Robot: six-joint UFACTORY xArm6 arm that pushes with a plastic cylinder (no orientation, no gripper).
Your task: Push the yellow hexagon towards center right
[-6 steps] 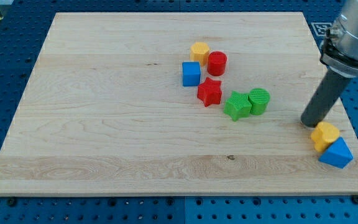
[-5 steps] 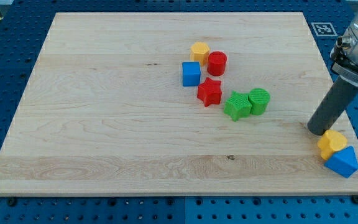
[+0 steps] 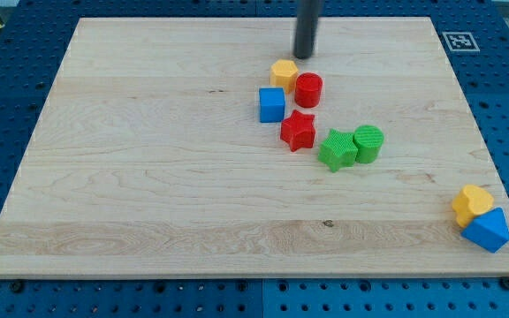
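The yellow hexagon (image 3: 283, 73) sits above the board's centre, touching the red cylinder (image 3: 307, 90) on its right and the blue cube (image 3: 272, 105) just below it. My tip (image 3: 303, 56) stands just above and to the right of the yellow hexagon, a small gap apart from it. The dark rod rises out of the view's top.
A red star (image 3: 298, 131), a green star (image 3: 336, 149) and a green cylinder (image 3: 368, 143) lie below the hexagon. A second yellow block (image 3: 471, 204) and a blue triangle (image 3: 486, 230) sit at the wooden board's (image 3: 148, 177) bottom right corner.
My tip has left the bottom right corner and jumped up-left to beside the yellow hexagon. The yellow block and blue triangle there were nudged slightly down-right.
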